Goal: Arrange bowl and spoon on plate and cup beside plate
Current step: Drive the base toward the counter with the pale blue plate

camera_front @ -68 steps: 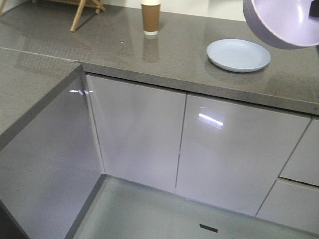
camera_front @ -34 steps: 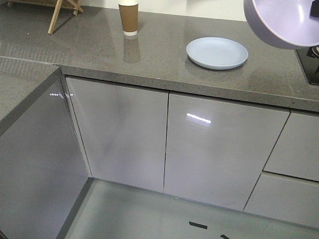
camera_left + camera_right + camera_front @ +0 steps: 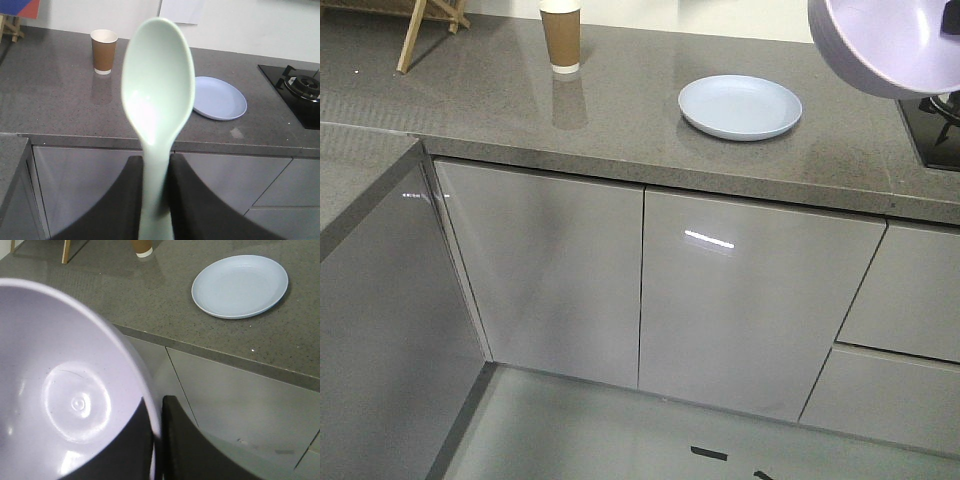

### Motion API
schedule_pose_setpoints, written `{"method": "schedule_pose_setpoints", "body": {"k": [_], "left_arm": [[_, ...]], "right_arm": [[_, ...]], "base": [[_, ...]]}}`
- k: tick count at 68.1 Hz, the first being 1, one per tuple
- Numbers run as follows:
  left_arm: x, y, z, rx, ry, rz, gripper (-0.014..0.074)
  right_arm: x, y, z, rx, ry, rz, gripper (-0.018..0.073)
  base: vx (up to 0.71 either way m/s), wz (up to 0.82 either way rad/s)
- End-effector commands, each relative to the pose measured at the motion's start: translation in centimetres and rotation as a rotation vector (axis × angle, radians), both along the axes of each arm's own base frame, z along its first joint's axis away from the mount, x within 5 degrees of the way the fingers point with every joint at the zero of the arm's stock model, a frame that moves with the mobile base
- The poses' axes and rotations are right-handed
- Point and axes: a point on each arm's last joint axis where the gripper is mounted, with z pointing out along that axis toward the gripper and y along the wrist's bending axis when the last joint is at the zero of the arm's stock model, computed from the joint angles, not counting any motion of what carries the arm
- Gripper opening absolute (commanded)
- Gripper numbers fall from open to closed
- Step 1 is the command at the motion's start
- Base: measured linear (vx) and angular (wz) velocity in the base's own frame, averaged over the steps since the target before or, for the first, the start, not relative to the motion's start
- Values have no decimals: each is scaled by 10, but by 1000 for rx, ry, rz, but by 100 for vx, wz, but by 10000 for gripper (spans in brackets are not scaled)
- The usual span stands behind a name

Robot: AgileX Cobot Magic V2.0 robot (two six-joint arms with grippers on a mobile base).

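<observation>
Appearing only in its wrist view, the left gripper [image 3: 156, 167] clamps the spoon [image 3: 157, 95]; the right gripper [image 3: 158, 415] pinches the bowl [image 3: 75, 400].

The left gripper [image 3: 156, 167] is closed on the thick handle of a pale mint-green plastic spoon [image 3: 158, 95], its two black fingers [image 3: 125, 200] pressing the handle from either side, with the spoon's head standing upright above them. The right gripper [image 3: 157, 435] pinches the wall of a glossy lavender-purple plastic bowl [image 3: 70, 390], one black finger inside the rim and the other outside, both fingers nearly touching
</observation>
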Motion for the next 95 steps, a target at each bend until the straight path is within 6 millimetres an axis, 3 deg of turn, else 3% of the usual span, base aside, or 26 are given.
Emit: {"method": "schedule_pose_setpoints", "body": {"k": [1,95], "left_arm": [[-11,-2,18,-31,-105,9,-7],[-11,-2,18,-31,-105,9,-7]], "right_arm": [[-11,3,21,20,-112,-6,-10],[-11,3,21,20,-112,-6,-10]], "base": [[2,-5],[6,-2]]}}
